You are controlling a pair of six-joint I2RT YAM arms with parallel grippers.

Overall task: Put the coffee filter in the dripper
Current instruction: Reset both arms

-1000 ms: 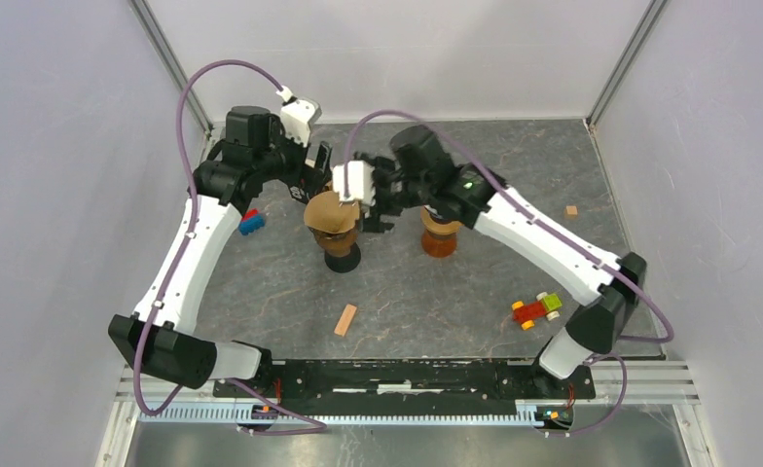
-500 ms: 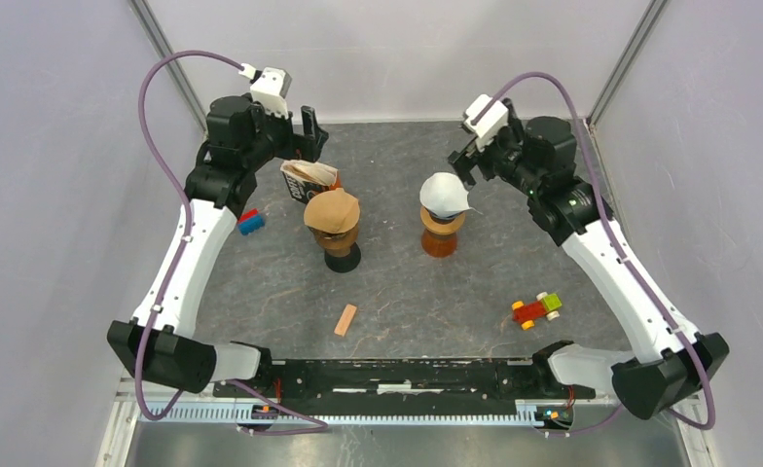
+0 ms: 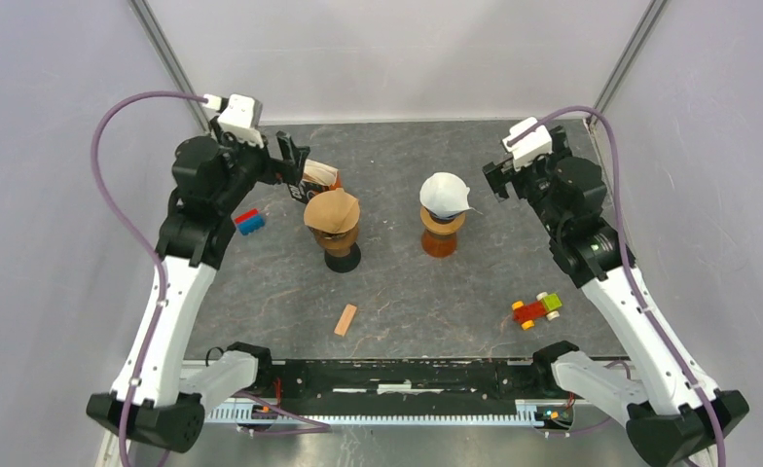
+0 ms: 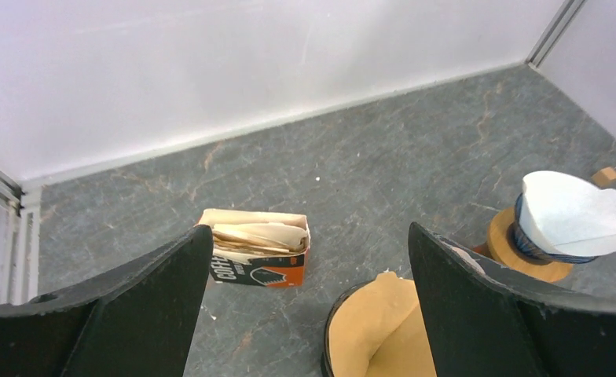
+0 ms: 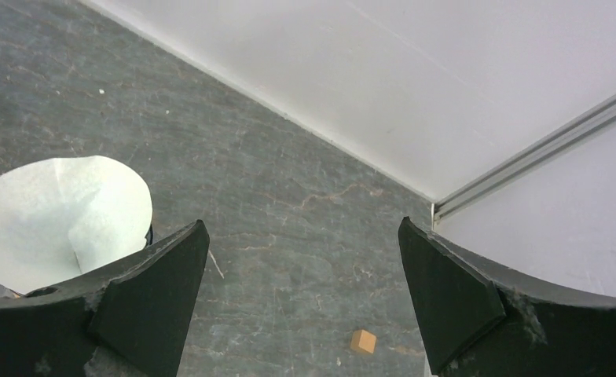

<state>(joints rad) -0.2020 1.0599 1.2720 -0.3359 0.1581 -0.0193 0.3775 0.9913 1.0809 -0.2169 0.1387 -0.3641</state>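
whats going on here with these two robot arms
A brown paper coffee filter sits in the black-based dripper, and a white paper filter sits in the wooden-based dripper beside it. The left gripper and right gripper hang open and empty, apart from both drippers. The open cardboard box of filters lies by the left gripper.

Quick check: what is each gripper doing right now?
Left gripper: open, holding nothing.
Right gripper: open, holding nothing.
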